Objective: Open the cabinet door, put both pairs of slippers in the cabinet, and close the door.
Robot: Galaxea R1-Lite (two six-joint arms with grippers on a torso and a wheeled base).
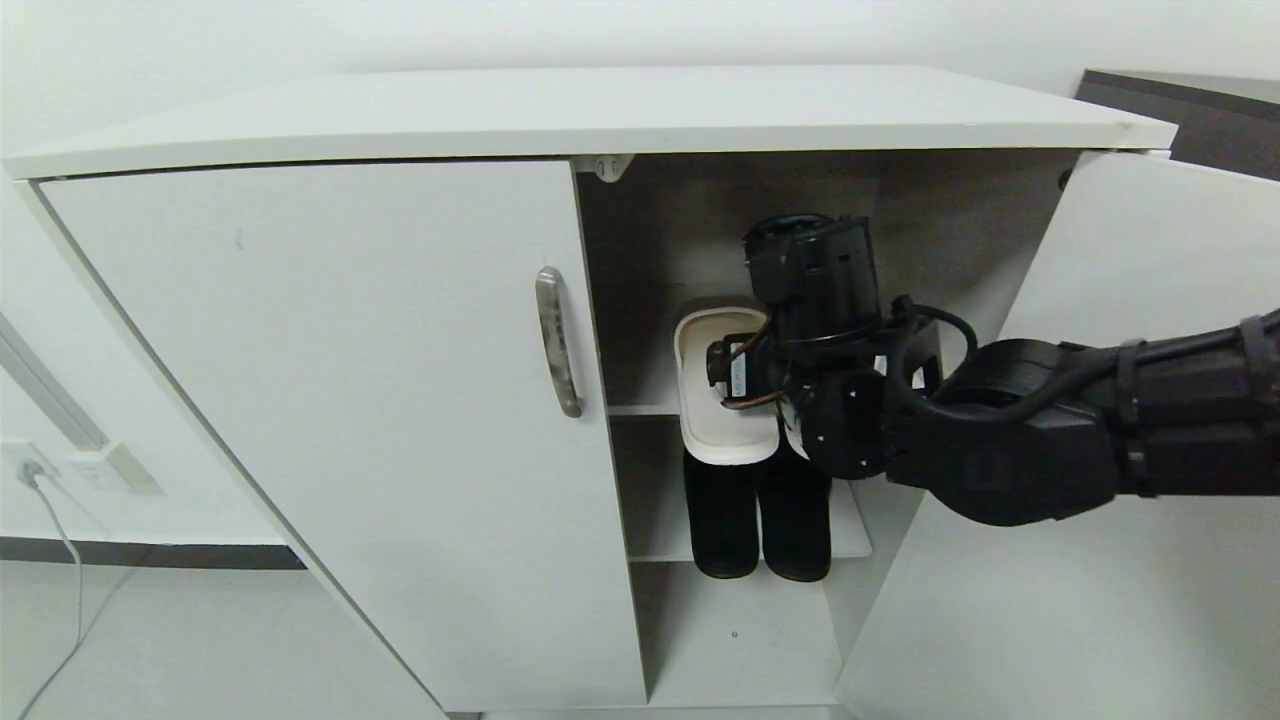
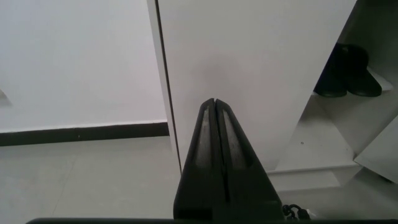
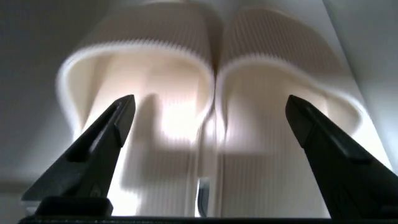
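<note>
While the right arm reaches in past the open right door [image 1: 1100,350] of the cabinet [image 1: 600,110], the right gripper [image 3: 210,104] holds its jaws spread wide, with nothing clamped between them. The white slippers [image 3: 214,81] lie side by side, touching, on the upper shelf, just ahead of the jaws. One finger stands toward each slipper's outer side; I cannot tell if either touches. The black slippers [image 1: 757,520] sit on the shelf below, their near ends past its front edge. The left gripper [image 2: 214,102] hangs low by the closed left door [image 1: 330,400], its jaws pressed together and empty.
</note>
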